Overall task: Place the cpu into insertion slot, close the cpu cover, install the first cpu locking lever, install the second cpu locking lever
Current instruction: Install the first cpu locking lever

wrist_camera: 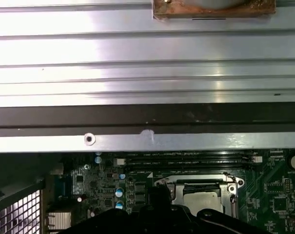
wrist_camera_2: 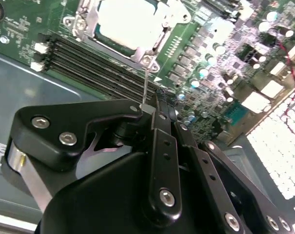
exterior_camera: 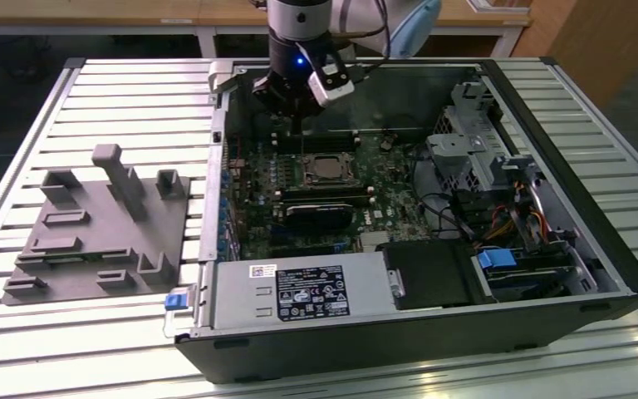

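Observation:
The cpu (wrist_camera_2: 125, 19) lies in the insertion slot (exterior_camera: 321, 170) on the green motherboard (exterior_camera: 255, 218), its silvery top showing through the window of the cpu cover (wrist_camera_2: 159, 38), which lies flat over it. In the first wrist view the cpu (wrist_camera: 202, 200) sits inside the same silver frame. A thin wire locking lever (wrist_camera_2: 145, 83) runs from the socket's corner up to my gripper (wrist_camera_2: 152, 107), whose black fingers are closed together on its end. In the exterior view my gripper (exterior_camera: 295, 125) hangs inside the case, just behind the socket.
The open computer case (exterior_camera: 585, 241) rests on a slatted metal table (exterior_camera: 120, 91). Beside the socket run long black memory slots (wrist_camera_2: 88, 63). A power supply (exterior_camera: 296, 293), a drive cage (exterior_camera: 485, 150) and cables crowd the case. A grey fixture block (exterior_camera: 97, 224) lies at the exterior view's left.

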Available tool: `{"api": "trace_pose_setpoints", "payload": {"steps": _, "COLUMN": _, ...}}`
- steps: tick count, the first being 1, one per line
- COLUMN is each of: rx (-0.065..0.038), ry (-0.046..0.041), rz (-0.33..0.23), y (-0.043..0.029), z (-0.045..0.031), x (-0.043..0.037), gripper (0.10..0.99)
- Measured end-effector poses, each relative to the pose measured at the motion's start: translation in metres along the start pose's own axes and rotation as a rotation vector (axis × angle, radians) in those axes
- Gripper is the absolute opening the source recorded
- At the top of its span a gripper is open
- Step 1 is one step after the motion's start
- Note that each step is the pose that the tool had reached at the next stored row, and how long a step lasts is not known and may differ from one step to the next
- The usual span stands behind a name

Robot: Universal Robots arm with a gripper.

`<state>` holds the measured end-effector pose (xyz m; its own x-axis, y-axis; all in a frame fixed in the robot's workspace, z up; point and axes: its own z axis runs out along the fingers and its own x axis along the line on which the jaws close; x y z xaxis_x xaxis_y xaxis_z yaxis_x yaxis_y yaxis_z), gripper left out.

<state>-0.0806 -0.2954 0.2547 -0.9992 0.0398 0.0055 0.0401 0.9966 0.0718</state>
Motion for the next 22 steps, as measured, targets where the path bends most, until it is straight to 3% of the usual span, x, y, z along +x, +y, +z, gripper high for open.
{"api": "trace_pose_setpoints", "payload": {"steps": 5, "rx": 0.000, "ry": 0.0007, "rz": 0.000, "y": 0.0020, "z": 0.0023, "x": -0.0148, "gripper": 0.106}}
{"api": "trace_pose_setpoints", "payload": {"steps": 6, "rx": 0.000, "ry": 0.0010, "rz": 0.000, "y": 0.0023, "z": 0.0034, "x": -0.0215, "gripper": 0.106}}
{"api": "trace_pose_setpoints", "payload": {"steps": 9, "rx": -0.001, "ry": 0.0002, "rz": 0.000, "y": 0.0020, "z": 0.0041, "x": -0.0222, "gripper": 0.106}}
{"api": "trace_pose_setpoints", "payload": {"steps": 14, "rx": -0.011, "ry": -0.0217, "rz": -0.013, "y": 0.0016, "z": 0.0059, "x": -0.0223, "gripper": 0.106}}
{"api": "trace_pose_setpoints", "payload": {"steps": 17, "rx": -0.013, "ry": -0.0222, "rz": -0.014, "y": 0.0014, "z": 0.0092, "x": -0.0226, "gripper": 0.106}}
{"api": "trace_pose_setpoints", "payload": {"steps": 22, "rx": -0.027, "ry": -0.0214, "rz": -0.019, "y": 0.0010, "z": 0.0147, "x": -0.0235, "gripper": 0.106}}
